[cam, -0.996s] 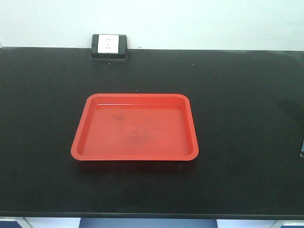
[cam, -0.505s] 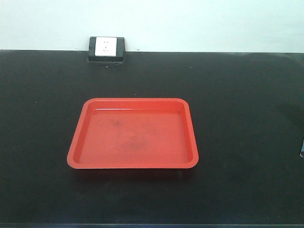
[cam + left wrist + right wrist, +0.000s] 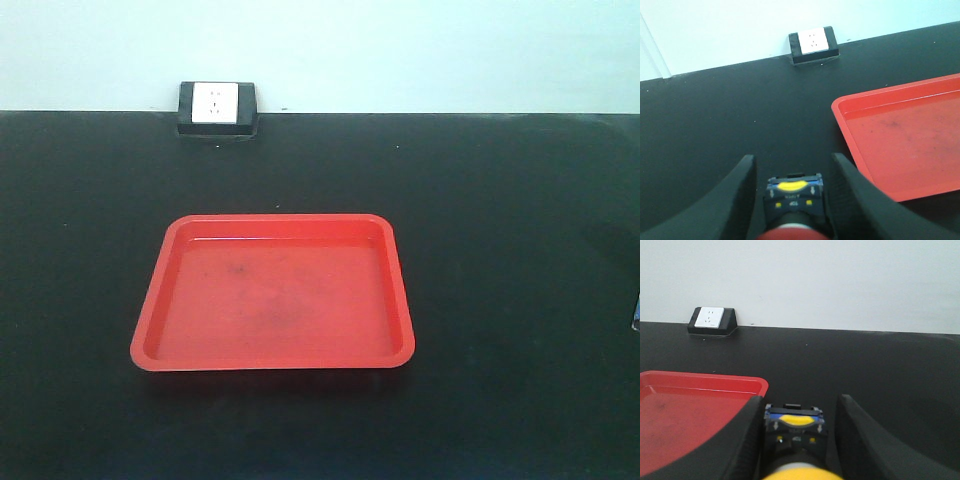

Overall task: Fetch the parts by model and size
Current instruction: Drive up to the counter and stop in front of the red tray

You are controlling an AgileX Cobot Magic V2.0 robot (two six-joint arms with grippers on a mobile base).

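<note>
Left tool (image 3: 792, 165) first: its two dark fingers are pinching the red-capped switch (image 3: 792, 197) by the sides of the black body. The blue-grey base points forward and the red cap is tucked back toward the wrist. The right tool (image 3: 800, 401) is doing the same job. It is clamped on the yellow-capped switch (image 3: 793, 427), base out front, with the yellow cap just peeking in at the bottom of its view. So both parts are up in the tools, not down on the counter (image 3: 500, 250). Holding them by the flat flanks looks sensible to me, since a round cap would likely slip.

Moving outward, the red tray (image 3: 270, 218) lies flat in the middle of the black counter. It sits ahead and to the right of the left tool, and ahead and to the left of the right one, so the arms flank it. That reads to me as a set-up for dropping both parts in, one from each side. Neither tool is over the tray's rim yet, and neither shows in the front view.

Inside the tray there are no parts at all, only a few dark smudges on the floor. Beyond it, a socket box (image 3: 215, 108) sits at the back edge of the counter against the pale wall (image 3: 420, 50).
</note>
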